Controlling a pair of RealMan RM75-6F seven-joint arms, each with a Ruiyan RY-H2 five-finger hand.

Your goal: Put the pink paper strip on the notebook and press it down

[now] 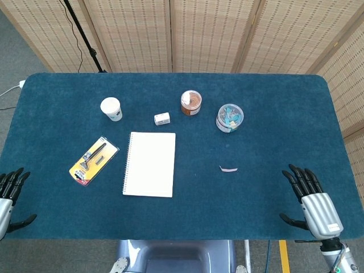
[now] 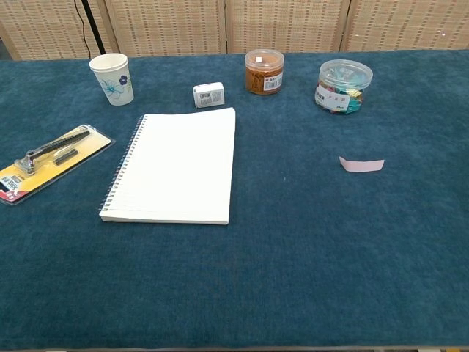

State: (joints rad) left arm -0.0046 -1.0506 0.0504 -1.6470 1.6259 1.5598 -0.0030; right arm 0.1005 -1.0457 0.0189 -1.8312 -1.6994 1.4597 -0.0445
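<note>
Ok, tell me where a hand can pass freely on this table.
Bare cloth lies between the white spiral notebook and the pink paper strip, and along the whole near edge. The far side is crowded: paper cup, small white box, orange jar, clear clip tub.
</note>
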